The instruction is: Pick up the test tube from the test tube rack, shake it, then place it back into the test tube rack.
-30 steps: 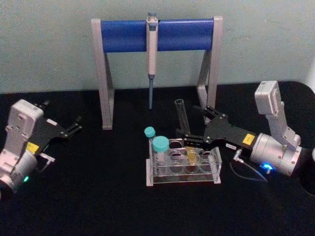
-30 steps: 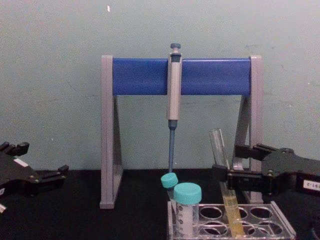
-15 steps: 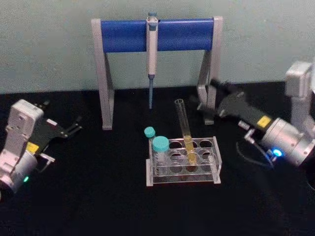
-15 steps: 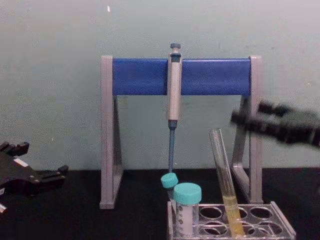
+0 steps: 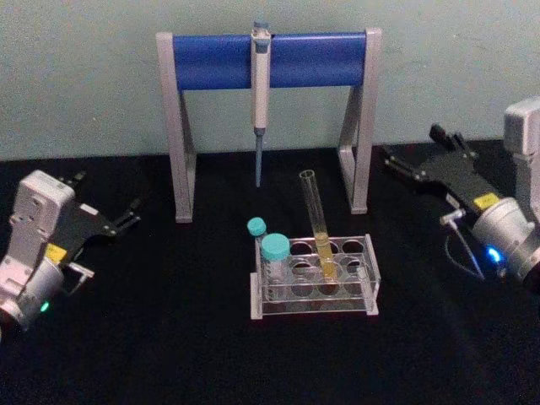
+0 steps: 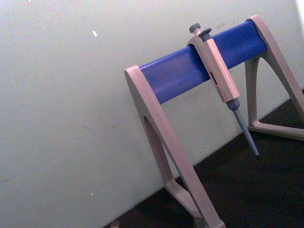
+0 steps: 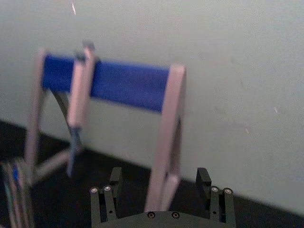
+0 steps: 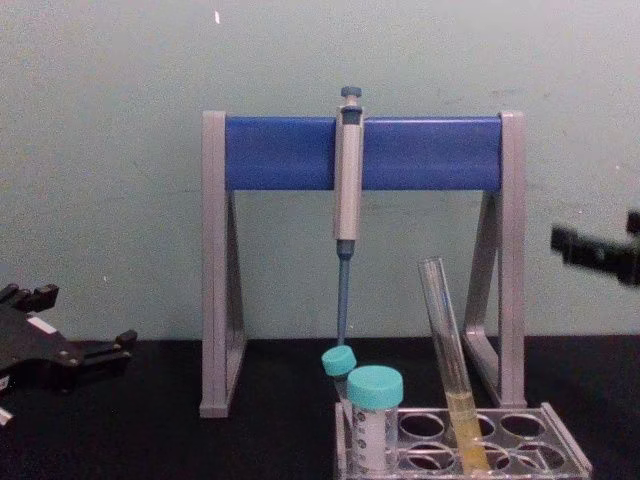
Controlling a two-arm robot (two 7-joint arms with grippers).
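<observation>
The test tube (image 5: 318,224), long clear glass with yellow liquid at its foot, stands in the test tube rack (image 5: 314,310) and leans to the left. It shows from the side in the chest view, the test tube (image 8: 450,360) rising out of the rack (image 8: 565,458). My right gripper (image 5: 412,145) hangs open well to the right of the tube and apart from it, its fingers wide in the wrist view (image 7: 159,179), and its tip (image 8: 590,247) sits at the chest view's right edge. At the far left my left gripper (image 5: 108,196) rests open and holds nothing.
A grey-and-blue pipette stand (image 5: 219,59) spans the back of the table with a pipette (image 5: 260,84) hanging from its bar. Two teal-capped tubes (image 5: 274,247) occupy the rack's left end. Black tabletop lies open on both sides of the rack.
My right gripper, earlier around the test tube's middle, has drawn back to the right and away. The tube stays leaning in the rack. The left arm has not moved.
</observation>
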